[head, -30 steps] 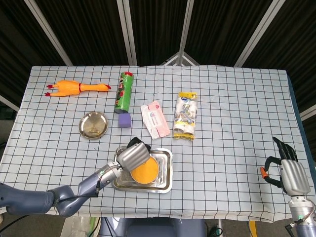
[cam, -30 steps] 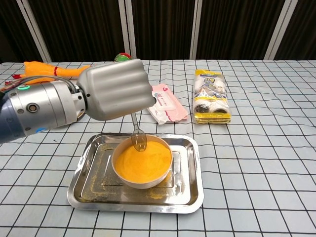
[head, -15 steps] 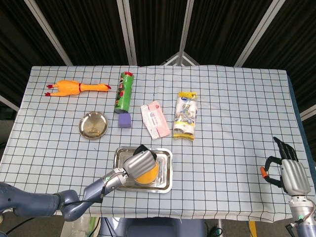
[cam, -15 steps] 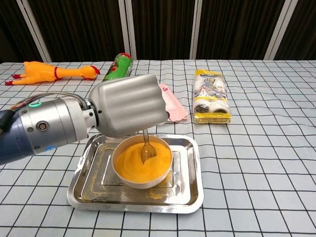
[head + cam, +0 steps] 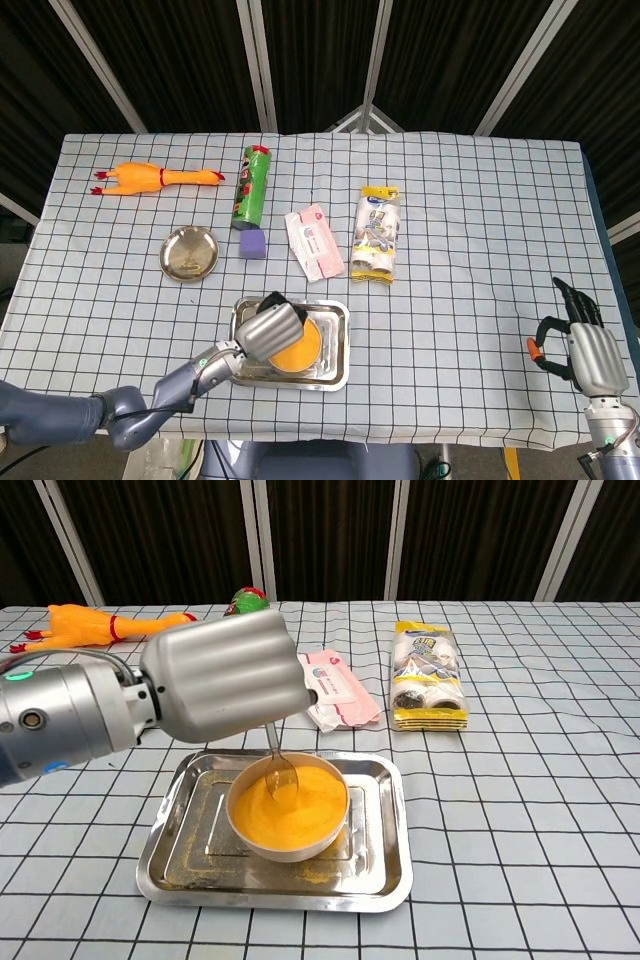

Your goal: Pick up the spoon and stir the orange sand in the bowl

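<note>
since half a second ago the left hand (image 5: 225, 675) has swung back to the left, dragging the spoon (image 5: 278, 770) toward the left of the bowl (image 5: 288, 805). its fingers are closed round the handle, the tip in the orange sand (image 5: 300, 805). chest view alone shows the spoon; head view hides it under the hand and alone shows the right hand (image 5: 585, 350), fingers slightly apart, holding nothing. the bowl sits in a tray (image 5: 385, 865). no label is legible.
</note>
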`<action>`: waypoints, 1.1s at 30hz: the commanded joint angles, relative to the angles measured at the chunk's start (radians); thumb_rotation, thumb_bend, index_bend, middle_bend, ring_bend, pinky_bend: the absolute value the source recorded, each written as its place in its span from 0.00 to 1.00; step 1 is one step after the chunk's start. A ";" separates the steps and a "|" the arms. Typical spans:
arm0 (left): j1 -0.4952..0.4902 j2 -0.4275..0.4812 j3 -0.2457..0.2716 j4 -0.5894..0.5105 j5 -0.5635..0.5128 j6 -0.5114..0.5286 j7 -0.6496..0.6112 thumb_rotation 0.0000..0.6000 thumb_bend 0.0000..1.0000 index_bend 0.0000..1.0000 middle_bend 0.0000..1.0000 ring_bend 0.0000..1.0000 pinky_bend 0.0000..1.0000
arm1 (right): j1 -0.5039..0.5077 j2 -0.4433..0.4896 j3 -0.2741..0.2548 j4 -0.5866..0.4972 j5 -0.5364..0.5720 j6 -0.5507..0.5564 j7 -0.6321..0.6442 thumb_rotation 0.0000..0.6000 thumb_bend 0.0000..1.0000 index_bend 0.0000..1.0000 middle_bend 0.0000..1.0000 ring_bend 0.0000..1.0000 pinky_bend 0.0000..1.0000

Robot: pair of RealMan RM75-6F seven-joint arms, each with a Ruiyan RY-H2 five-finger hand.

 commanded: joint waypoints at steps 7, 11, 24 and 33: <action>0.001 -0.016 -0.037 0.057 -0.023 -0.019 0.006 1.00 0.79 0.79 1.00 1.00 1.00 | 0.001 0.001 0.000 -0.003 0.004 -0.004 -0.001 1.00 0.43 0.00 0.00 0.00 0.00; -0.009 -0.046 -0.045 0.087 -0.023 -0.040 0.021 1.00 0.79 0.79 1.00 1.00 1.00 | 0.001 0.002 0.001 -0.001 0.006 -0.005 0.002 1.00 0.43 0.00 0.00 0.00 0.00; -0.016 -0.085 -0.048 0.103 0.012 -0.059 0.015 1.00 0.79 0.79 1.00 1.00 1.00 | 0.001 0.003 0.002 0.000 0.006 -0.006 0.010 1.00 0.43 0.00 0.00 0.00 0.00; 0.005 -0.085 -0.035 0.067 0.050 -0.037 -0.020 1.00 0.79 0.79 1.00 1.00 1.00 | 0.000 0.003 0.002 -0.001 0.005 -0.004 0.006 1.00 0.43 0.00 0.00 0.00 0.00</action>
